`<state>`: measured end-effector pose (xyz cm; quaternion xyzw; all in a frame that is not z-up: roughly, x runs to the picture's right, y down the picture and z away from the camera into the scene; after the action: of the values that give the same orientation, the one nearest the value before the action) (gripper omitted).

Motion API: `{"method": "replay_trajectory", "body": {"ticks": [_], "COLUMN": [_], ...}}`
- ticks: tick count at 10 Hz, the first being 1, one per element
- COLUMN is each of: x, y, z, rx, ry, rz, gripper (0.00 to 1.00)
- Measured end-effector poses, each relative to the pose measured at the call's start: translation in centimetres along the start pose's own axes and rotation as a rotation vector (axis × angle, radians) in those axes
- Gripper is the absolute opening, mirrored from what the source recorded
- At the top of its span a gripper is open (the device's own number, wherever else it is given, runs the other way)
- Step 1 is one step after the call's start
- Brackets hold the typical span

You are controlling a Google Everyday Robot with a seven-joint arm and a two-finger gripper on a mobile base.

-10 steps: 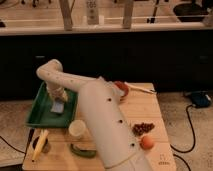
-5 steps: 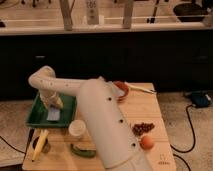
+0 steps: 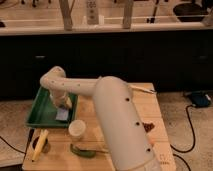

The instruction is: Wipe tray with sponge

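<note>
The green tray [image 3: 39, 114] lies at the left of the wooden table. The pale blue-grey sponge [image 3: 62, 114] lies flat on the tray floor near its right rim. My gripper [image 3: 63, 103] is in the tray right above the sponge, at its far edge and seemingly touching it. My thick white arm [image 3: 115, 120] reaches across the table from the front right and bends down into the tray, hiding part of the tray's right side.
A pale cup [image 3: 76, 129] stands just in front of the tray's right corner. A banana [image 3: 39, 145] lies at the front left, and a green item [image 3: 82, 150] lies in front of the cup. Small red-brown bits [image 3: 148, 127] lie right of the arm. Cables run on the floor at the right.
The gripper swept left across the tray and has now come back to the right and nearer the front rim. The sponge stays under it.
</note>
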<state>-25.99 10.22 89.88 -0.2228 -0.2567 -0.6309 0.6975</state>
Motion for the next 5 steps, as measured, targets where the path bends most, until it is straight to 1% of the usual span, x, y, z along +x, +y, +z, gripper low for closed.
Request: {"method": "replay_trajectory", "body": {"ticks": [1, 2, 3, 5], "x": [1.2, 1.7, 1.9, 1.8], "y": [-0.3, -0.9, -1.9, -4.6], "z": [0.1, 0.2, 0.3, 0.7], "rx": [-0.002, -0.007, -0.007, -0.003], "ry": [0.004, 0.002, 0.000, -0.010], "rz": [0.006, 0.002, -0.010, -0.052], "gripper": [0.02, 0.02, 0.02, 0.02]}}
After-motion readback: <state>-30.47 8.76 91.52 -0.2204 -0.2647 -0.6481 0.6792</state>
